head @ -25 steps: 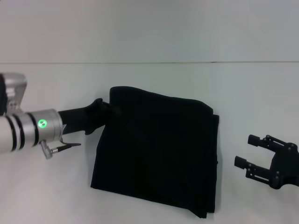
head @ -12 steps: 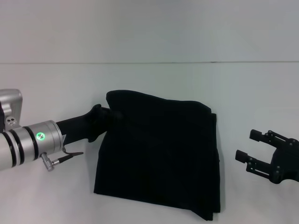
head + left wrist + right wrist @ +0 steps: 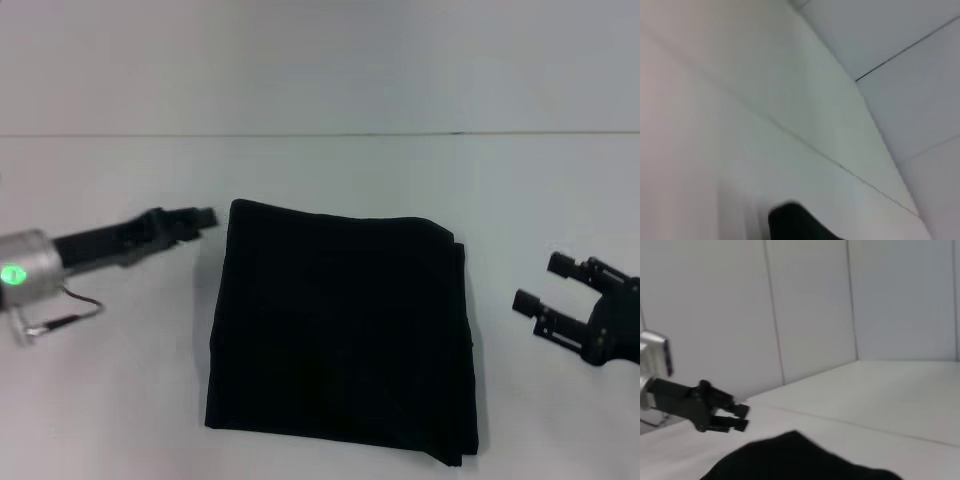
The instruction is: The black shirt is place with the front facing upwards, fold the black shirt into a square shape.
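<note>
The black shirt (image 3: 340, 340) lies folded into a rough square on the white table; its lettering and neck label are hidden. My left gripper (image 3: 207, 217) is open and empty, just left of the shirt's far left corner and apart from it. It also shows in the right wrist view (image 3: 742, 417), beyond the shirt's edge (image 3: 800, 460). My right gripper (image 3: 542, 283) is open and empty, hovering to the right of the shirt, well clear of it. A dark shape (image 3: 795, 222) in the left wrist view may be the shirt's corner.
The white table (image 3: 330, 170) runs back to a pale panelled wall (image 3: 320, 60). Bare table surrounds the shirt on all sides. The shirt's right edge (image 3: 465, 350) shows stacked layers.
My left gripper has let go of the shirt's far left corner and drawn back to the left. The shirt has settled flat. My right gripper has shifted slightly right.
</note>
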Tool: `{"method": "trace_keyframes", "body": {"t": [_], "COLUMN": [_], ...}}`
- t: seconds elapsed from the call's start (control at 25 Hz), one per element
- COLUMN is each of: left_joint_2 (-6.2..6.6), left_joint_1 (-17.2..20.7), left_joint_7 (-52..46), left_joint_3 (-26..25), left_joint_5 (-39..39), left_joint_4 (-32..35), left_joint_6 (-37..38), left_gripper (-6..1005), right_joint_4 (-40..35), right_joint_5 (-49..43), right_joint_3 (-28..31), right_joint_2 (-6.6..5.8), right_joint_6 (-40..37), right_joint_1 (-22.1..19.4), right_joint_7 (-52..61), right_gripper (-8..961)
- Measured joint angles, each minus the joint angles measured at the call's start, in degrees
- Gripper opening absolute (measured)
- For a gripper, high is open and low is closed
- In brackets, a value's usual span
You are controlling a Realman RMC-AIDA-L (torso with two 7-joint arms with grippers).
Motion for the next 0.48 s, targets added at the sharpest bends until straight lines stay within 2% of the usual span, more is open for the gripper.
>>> {"method": "trace_keyframes", "body": {"t": [0.04,0.12,0.2,0.28,0.32,0.36,0.48], "left_joint_2": [0.59,1.35,1.23,-0.05,-1.61,-1.61,-3.84], "left_joint_1": [0.49,1.47,2.76,4.65,6.56,6.56,9.81], "left_joint_7": [1.83,6.31,13.32,22.79,29.70,29.70,39.00], "left_joint_3": [-0.07,-0.46,-1.18,-1.81,-1.58,-1.58,-0.82], "left_joint_5": [-0.01,-0.31,-0.84,-1.13,-1.05,-1.05,-0.76], "left_joint_4": [0.96,3.28,6.63,11.51,15.66,15.66,19.84], "left_joint_6": [1.03,4.32,9.68,16.59,21.13,21.13,26.90], "left_gripper": [313,381,449,517,564,611,753], "right_joint_4": [0.01,0.12,0.16,0.30,0.58,0.96,2.32], "right_joint_5": [0.01,0.04,0.04,-0.06,-0.19,-0.29,-0.35], "right_joint_3": [0.63,1.39,1.33,0.98,0.65,0.34,-1.29], "right_joint_2": [0.13,0.31,0.34,0.37,0.40,0.42,0.43], "right_joint_6": [-0.01,-0.43,-0.70,-1.92,-2.94,-3.98,-5.98], "right_joint_1": [0.16,0.83,1.10,1.55,1.80,1.93,1.84], "right_joint_7": [-0.10,-0.32,-0.41,-1.11,-2.06,-3.35,-7.55], "right_gripper": [790,790,790,790,790,790,790]}}
